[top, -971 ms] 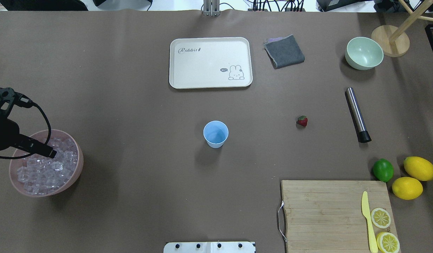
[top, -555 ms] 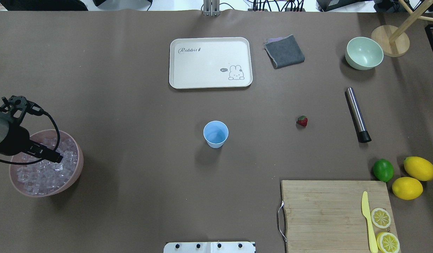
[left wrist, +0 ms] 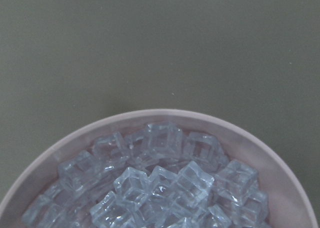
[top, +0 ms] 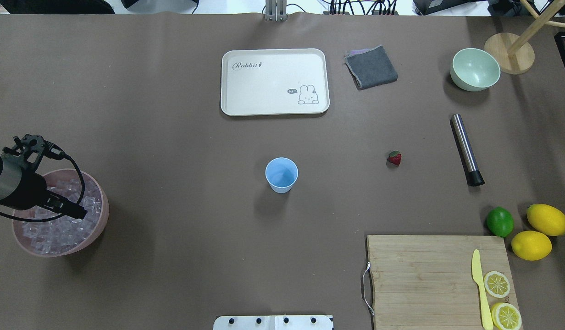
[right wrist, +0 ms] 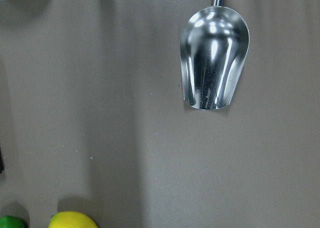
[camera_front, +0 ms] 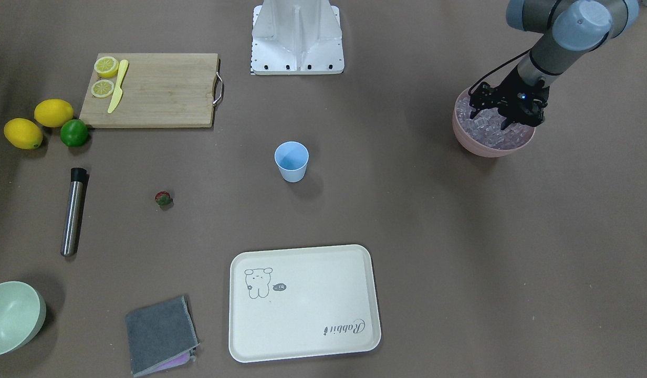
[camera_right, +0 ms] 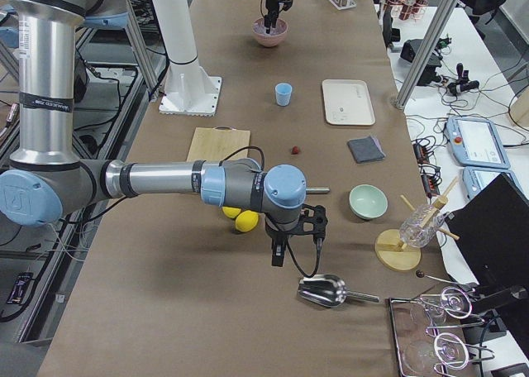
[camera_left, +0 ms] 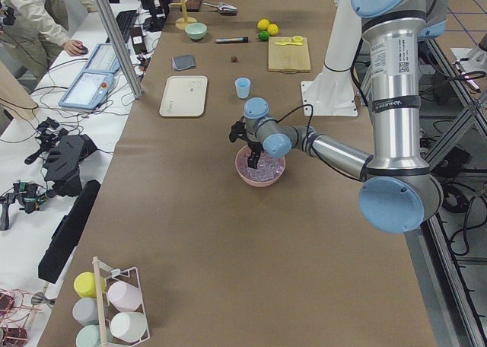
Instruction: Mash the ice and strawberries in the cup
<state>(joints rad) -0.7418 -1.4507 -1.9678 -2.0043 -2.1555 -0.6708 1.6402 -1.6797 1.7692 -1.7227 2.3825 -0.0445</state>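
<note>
Matte brown paper table, cluttered benches alongside. Round pink bowl of glassy ice under left gripper; finger gap unreadable on it and right gripper.

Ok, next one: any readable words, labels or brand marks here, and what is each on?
"Rabbit", in script, on the cream tray, in one corner.
"hi~", seemingly, in the speech bubble by the tray's rabbit drawing; too small to be sure.
Printed strip on the left arm: too small to read.
</note>
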